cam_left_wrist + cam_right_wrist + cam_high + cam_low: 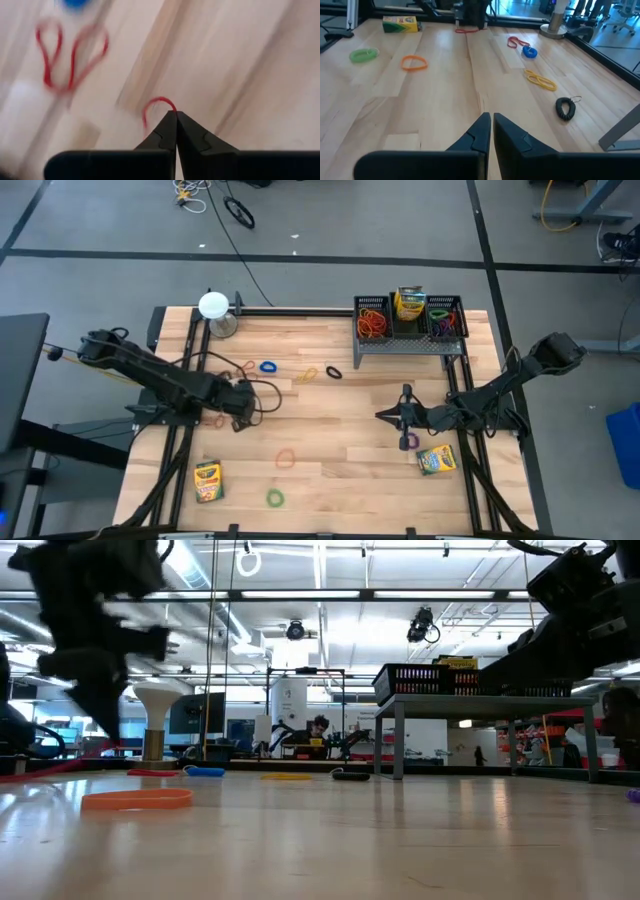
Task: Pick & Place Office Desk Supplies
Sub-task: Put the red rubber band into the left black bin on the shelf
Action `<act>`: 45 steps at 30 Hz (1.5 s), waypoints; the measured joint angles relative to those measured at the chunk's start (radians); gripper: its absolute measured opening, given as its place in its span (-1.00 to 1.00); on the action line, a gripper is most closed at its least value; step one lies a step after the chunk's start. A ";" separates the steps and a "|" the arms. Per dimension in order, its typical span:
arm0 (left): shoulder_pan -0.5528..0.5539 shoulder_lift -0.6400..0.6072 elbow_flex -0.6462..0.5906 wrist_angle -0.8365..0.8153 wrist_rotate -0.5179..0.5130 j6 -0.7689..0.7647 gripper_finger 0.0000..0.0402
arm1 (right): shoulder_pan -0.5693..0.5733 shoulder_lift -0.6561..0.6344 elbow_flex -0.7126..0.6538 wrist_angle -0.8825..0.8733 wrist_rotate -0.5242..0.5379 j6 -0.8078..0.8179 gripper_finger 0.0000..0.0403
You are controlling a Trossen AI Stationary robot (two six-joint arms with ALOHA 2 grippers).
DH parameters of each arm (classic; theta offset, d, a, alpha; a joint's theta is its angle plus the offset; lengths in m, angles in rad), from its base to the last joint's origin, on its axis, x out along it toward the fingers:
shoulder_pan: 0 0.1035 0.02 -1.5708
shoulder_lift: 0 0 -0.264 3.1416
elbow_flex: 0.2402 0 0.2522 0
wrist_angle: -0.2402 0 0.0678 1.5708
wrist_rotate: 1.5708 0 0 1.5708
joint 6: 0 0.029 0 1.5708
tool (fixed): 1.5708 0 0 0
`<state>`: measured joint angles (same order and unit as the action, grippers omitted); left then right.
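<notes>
One red rubber band is pinched in the closed left hand on the worktop's left side; lift straight up, checking the loop stays caught. Right hand waits closed, empty.

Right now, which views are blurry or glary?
Left wrist view: motion-smeared, the red band at the shut left pincer is soft. Low view: bright ceiling lights, dark arms, blurry orange band up close. High and right wrist views: sharp.
</notes>
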<state>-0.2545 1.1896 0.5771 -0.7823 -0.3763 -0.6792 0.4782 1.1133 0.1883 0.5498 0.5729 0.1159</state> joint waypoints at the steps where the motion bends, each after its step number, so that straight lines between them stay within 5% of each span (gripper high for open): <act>1: 0.000 0.000 0.022 0.021 -0.007 0.028 -0.97 | 0.000 0.000 0.000 0.006 0.000 0.000 -0.84; 7: -0.001 0.000 0.126 0.197 -0.023 0.171 -0.98 | 0.000 0.000 0.000 0.031 0.000 0.000 -0.84; 14: 0.004 0.050 0.090 0.708 -0.023 0.393 -0.97 | 0.000 0.000 0.000 0.031 -0.001 0.003 -0.84; 26: 0.096 0.431 0.076 1.430 0.250 0.616 -0.97 | 0.000 0.019 0.000 0.060 -0.008 0.021 -0.68; 35: 0.119 0.617 0.088 1.804 0.338 0.709 -0.97 | -0.052 0.264 0.006 0.378 -0.006 -0.066 -0.35; 45: 0.125 0.716 0.177 1.880 0.356 0.748 -0.97 | -0.131 0.559 0.172 0.494 -0.084 -0.091 0.00</act>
<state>-0.1295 1.9057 0.7536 1.0977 -0.0202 0.0690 0.3468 1.6725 0.3598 1.0440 0.4893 0.0254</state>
